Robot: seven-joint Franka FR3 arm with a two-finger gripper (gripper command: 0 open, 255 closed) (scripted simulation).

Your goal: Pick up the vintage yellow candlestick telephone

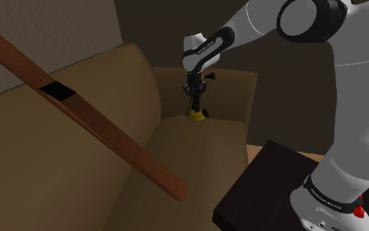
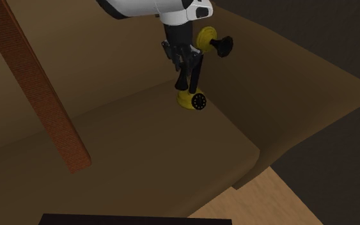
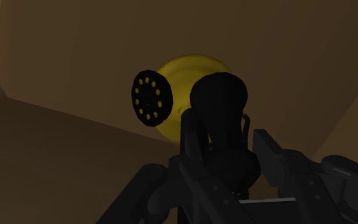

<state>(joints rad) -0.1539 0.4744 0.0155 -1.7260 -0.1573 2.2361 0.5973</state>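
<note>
Two black fingers point(image 3: 268, 149) of the all-black two-finger gripper point(image 2: 188, 80) are standing on either side of the black receiver beside the stem of the yellow candlestick telephone point(image 2: 188, 100), which has a round black dial on its base. They are sitting narrowly apart rather than clamped. In the wrist view a thin strip of sofa is showing between the receiver and one finger (the other seems to be touching, though black against black is making that hard to judge).

The telephone is standing upright on the seat of the tan upholstered sofa point(image 1: 196, 154). It is at the seat's back corner, just beside the armrest and the backrest, with its yellow base resting on the cushion. The white arm point(image 1: 255, 26) is reaching down to it from above. A long reddish-brown wooden plank point(image 1: 111, 131) is slanting across the sofa, well apart from the telephone.

Judging from this, the reach is done and the grasp is the step in hand; the lift is not yet begun. The next move is calling for the fingers to close squarely on the receiver and then for a straight rise. A top-heavy thing pinched off-centre could swing or slip, and the armrest is sitting near.
</note>
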